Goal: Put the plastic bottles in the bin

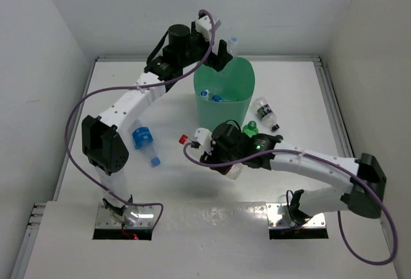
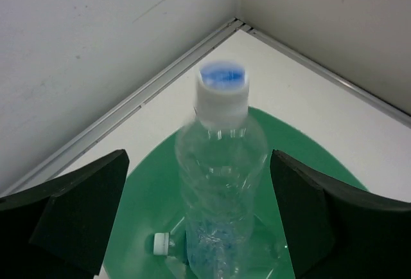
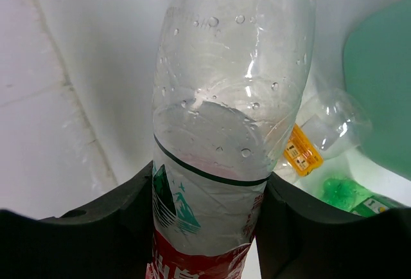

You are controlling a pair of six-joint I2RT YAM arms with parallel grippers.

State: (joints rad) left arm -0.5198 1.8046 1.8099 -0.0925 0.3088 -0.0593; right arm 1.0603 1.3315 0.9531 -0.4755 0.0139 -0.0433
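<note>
Left hand (image 1: 221, 55): wide. Its fingers stand well apart on either side of the blue-cap bottle (image 2: 221, 182) and touch neither side. It hangs over the far rim of the bin (image 1: 239, 80).
Blue-cap bottle: upright, cap up, base down in the bin mouth, outline blurred. I judge it loose and dropping in.
Right hand (image 3: 205, 211): clamped on the red-label bottle (image 3: 218, 137), low and close by the bin's near wall.
Step in hand: left drop, then right delivery.
How to do it well: keep the left fingers spread and lift straight up, so neither pad clips the cap. Raise the right bottle above rim height before moving over the mouth, and let go only once it is centred there.
Bin contents: at least two bottles on the bottom.
Left on the surface (image 1: 302, 99): blue-label bottle (image 1: 142, 137) by my left arm, black-label bottle (image 1: 266, 112) right of the bin, green bottle (image 1: 250, 128) just beside my right wrist.
In the way: the left arm is over the bin, so the right one should wait. The green bottle could be knocked as the wrist rises.
</note>
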